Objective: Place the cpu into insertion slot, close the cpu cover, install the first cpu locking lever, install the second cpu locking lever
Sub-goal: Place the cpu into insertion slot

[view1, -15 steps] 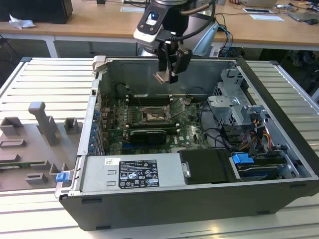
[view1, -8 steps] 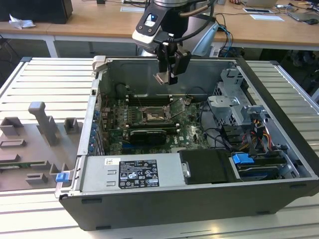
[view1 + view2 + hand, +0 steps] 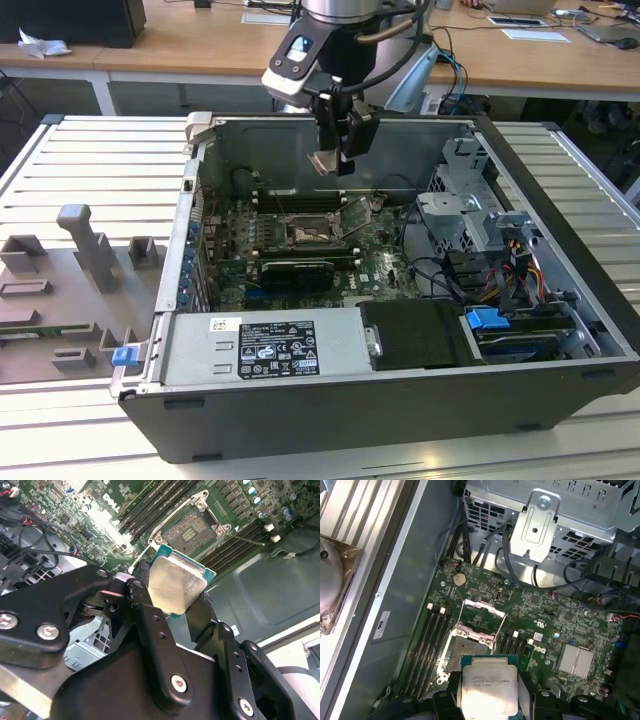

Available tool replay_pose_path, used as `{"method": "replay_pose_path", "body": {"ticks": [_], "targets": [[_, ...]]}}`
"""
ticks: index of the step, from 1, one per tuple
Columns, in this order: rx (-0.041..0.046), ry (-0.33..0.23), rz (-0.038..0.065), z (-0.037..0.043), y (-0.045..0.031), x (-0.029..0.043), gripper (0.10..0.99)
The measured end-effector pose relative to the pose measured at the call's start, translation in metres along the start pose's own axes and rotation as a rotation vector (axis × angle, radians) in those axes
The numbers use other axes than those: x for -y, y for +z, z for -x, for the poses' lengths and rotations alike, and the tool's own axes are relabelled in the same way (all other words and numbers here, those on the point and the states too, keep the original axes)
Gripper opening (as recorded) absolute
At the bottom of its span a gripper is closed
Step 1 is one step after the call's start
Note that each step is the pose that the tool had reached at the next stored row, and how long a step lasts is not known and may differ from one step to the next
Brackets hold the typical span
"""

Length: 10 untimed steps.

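While tool (image 3: pixel 171 594) clamps cpu (image 3: pixel 176 582), computer case (image 3: pixel 330 420) below — insertion slot (image 3: pixel 191 530) uncovered inside.

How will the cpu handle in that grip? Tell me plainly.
Probably stiff: the cpu sits flat and unbent in the gripper. Its smooth, shiny metal top looks slippery. The thin green edge seems fragile if squeezed hard.

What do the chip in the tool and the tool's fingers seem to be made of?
The cpu: pale brushed metal lid, shown by its soft glare, on a green board, likely laminate. Fingers of the tool: matt black with bright screws; coated metal or hard plastic, unclear.
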<state>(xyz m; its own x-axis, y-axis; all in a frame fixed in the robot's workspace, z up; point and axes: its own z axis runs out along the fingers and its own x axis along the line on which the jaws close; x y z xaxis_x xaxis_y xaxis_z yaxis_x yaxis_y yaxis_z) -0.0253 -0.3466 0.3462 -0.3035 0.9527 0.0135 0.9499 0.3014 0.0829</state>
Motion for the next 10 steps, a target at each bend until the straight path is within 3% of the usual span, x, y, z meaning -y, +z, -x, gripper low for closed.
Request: {"method": "replay_pose_path", "body": {"ticks": [10], "targets": [[0.0118,0.143,0.002,0.0001,0.0065,0.0006,0.537]]}}
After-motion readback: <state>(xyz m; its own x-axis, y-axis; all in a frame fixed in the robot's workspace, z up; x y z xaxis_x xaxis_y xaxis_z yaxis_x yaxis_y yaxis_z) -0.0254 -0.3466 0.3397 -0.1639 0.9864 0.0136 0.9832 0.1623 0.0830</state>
